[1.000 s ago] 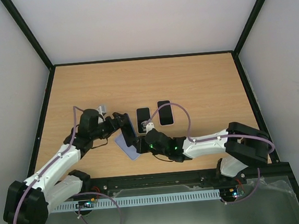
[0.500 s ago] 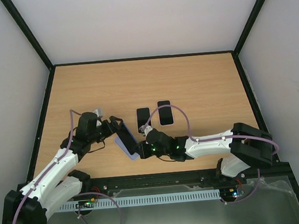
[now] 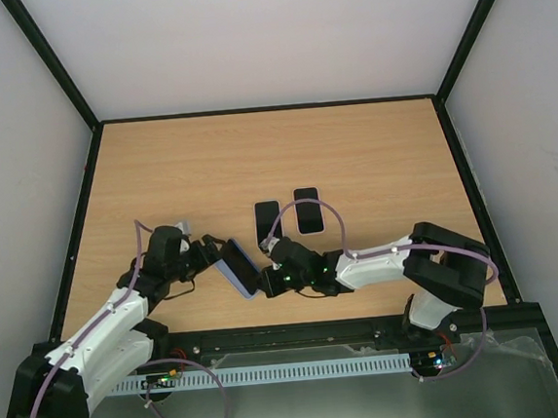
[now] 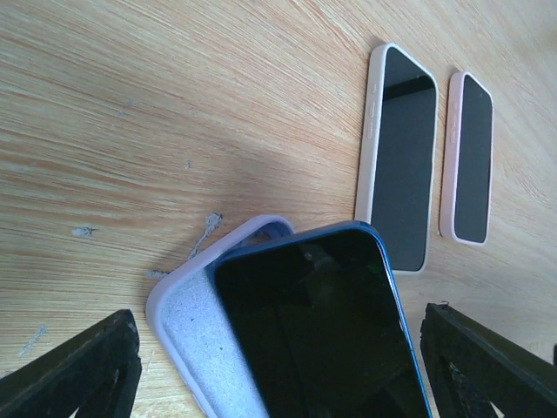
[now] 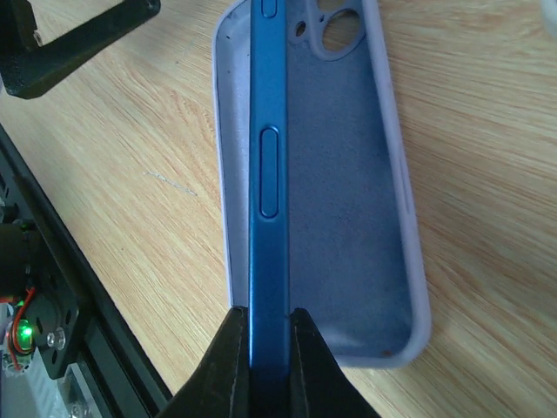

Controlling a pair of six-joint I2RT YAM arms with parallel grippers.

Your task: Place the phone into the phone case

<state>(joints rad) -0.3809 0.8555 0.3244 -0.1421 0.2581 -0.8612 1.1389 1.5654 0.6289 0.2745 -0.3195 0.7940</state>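
A blue phone [image 5: 268, 174] with a dark screen [image 4: 313, 340] stands on its long edge, tilted, inside an open lavender case [image 5: 348, 218] that lies on the table. My right gripper [image 5: 268, 318] is shut on the phone's lower end, one finger on each face. In the top view the right gripper [image 3: 266, 281] and the phone [image 3: 235, 263] sit near the table's front. My left gripper [image 4: 278, 357] is open, its fingers wide on either side of the phone and case [image 4: 187, 340], touching neither. In the top view the left gripper [image 3: 213, 254] is just left of the phone.
Two other phones in pale cases lie screen-up side by side beyond the work spot, one [image 3: 268, 219] nearer the middle and one [image 3: 308, 210] to its right; both show in the left wrist view [image 4: 400, 157] [image 4: 467, 157]. The black front rail [image 3: 290, 333] runs close in front of the grippers.
My left gripper has drawn back to the left and toward the front, away from the phone. The right gripper has shifted a little toward the front with the phone, which now leans lower over the case.
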